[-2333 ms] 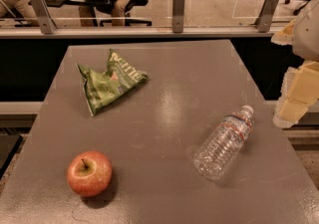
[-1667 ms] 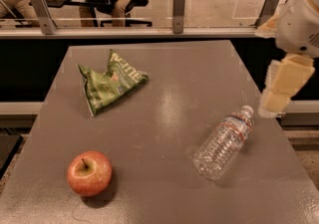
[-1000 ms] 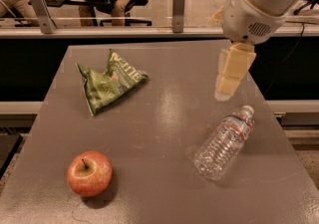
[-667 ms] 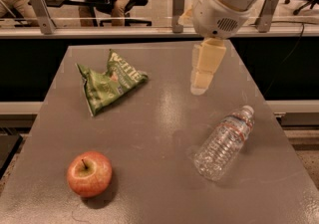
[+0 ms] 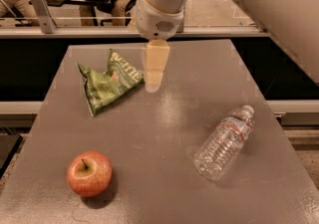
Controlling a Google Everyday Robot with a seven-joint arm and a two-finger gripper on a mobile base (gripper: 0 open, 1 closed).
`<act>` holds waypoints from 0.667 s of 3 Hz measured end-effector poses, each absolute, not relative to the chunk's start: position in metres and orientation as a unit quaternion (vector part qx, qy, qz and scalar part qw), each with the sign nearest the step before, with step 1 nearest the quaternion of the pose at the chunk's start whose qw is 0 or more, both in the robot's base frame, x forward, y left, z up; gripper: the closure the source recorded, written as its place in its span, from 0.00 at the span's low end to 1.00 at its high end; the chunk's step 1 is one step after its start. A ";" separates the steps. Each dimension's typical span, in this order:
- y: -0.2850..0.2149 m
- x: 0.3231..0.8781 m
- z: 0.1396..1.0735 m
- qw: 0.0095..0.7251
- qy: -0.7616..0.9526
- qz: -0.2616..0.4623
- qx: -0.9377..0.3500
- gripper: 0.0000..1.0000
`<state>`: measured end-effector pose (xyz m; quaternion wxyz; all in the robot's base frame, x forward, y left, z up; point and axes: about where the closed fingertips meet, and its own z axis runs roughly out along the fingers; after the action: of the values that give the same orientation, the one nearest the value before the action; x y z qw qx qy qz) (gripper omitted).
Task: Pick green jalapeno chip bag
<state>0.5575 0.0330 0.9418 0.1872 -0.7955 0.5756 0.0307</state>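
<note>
The green jalapeno chip bag [image 5: 110, 81] lies crumpled on the grey table [image 5: 164, 133] at the back left, white lettering facing up. My gripper [image 5: 153, 84] hangs down from the white arm [image 5: 162, 4] above the table's back middle, its cream tip just to the right of the bag's right edge. It does not touch the bag as far as I can see.
A red apple [image 5: 89, 173] sits at the front left. A clear plastic water bottle [image 5: 224, 141] lies on its side at the right. A glass railing [image 5: 45, 1] and seated people are behind the table's far edge.
The arm has swung in from the right edge to the left across the table, and the gripper now hangs beside the chip bag. The bag, apple and bottle have not moved.
</note>
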 end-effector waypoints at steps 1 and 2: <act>0.070 0.575 0.914 0.160 0.552 0.026 -0.818 0.00; 0.094 0.593 0.889 0.131 0.540 0.027 -0.831 0.00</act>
<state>0.5929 0.0944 0.8888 0.1313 -0.8307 0.5403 0.0274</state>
